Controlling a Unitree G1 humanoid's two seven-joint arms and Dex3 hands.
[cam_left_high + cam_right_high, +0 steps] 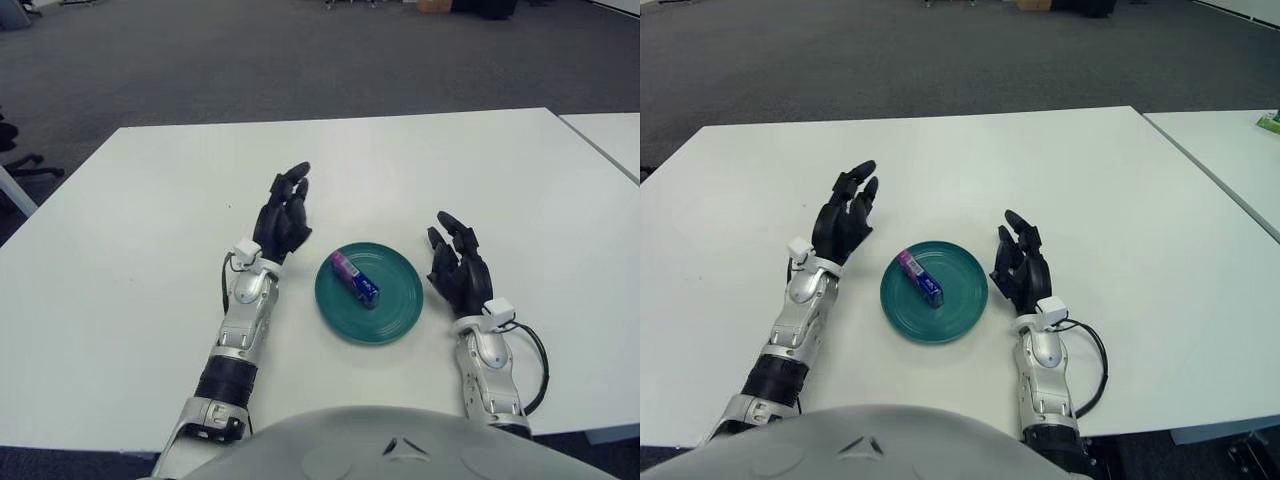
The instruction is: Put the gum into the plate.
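A purple and blue gum pack [355,279] lies inside the round teal plate [395,310], left of its middle. My left hand [283,213] shows just left of the plate, fingers relaxed and pointing away, holding nothing. My right hand [457,262] shows just right of the plate, also relaxed and holding nothing. Neither hand touches the plate or the gum.
The plate stands on a wide white table [150,200]. A second white table [610,135] adjoins at the far right. Grey carpet lies beyond the far edge. A black chair base [15,160] shows at the left border.
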